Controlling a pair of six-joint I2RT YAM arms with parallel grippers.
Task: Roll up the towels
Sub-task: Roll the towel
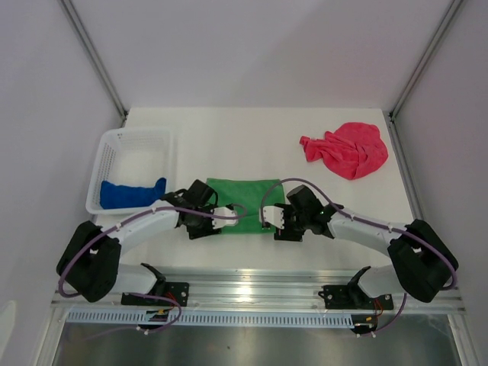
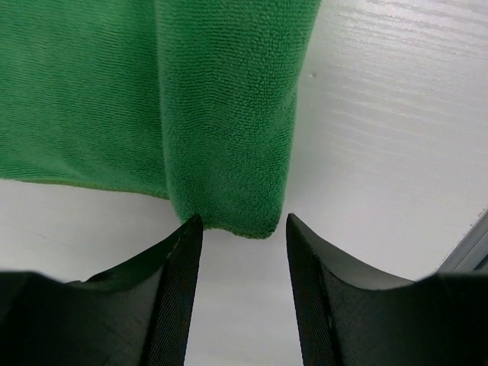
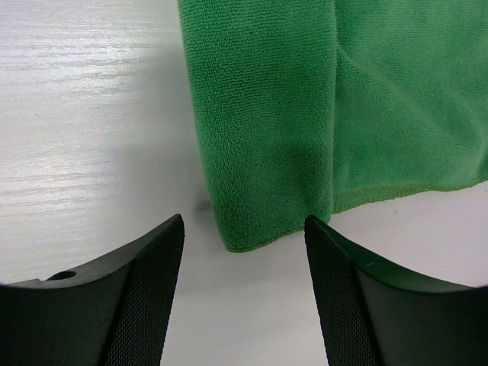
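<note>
The left pincer [image 2: 244, 229] has its two fingers apart, about halfway wide. It holds nothing. The near left corner of the green towel [image 2: 114, 91] lies just in front of the gap, nearly touching the finger tips. The towel is doubled over there, so the corner looks thick.

The right pincer [image 3: 244, 229] is wider, and it holds nothing too. The near right corner of the same towel sits just ahead of its gap, also doubled over.

So both pincers point mostly down at the towel's near edge, one at each end. Each arm is close to its own corner, and neither is nearer than the other. The towel lies flat in the middle of the table [image 1: 229, 137]. Its long side runs from left to right, from one pincer to the other.

I think the next move is for both to pinch the near edge and roll it away toward the far side. They should go together, or the roll may turn out crooked.

The blue towel [image 1: 130, 193] lies in the white basket [image 1: 107, 145] on the left. The pink towel [image 1: 347, 149] sits in a crumpled heap far off on the right.
</note>
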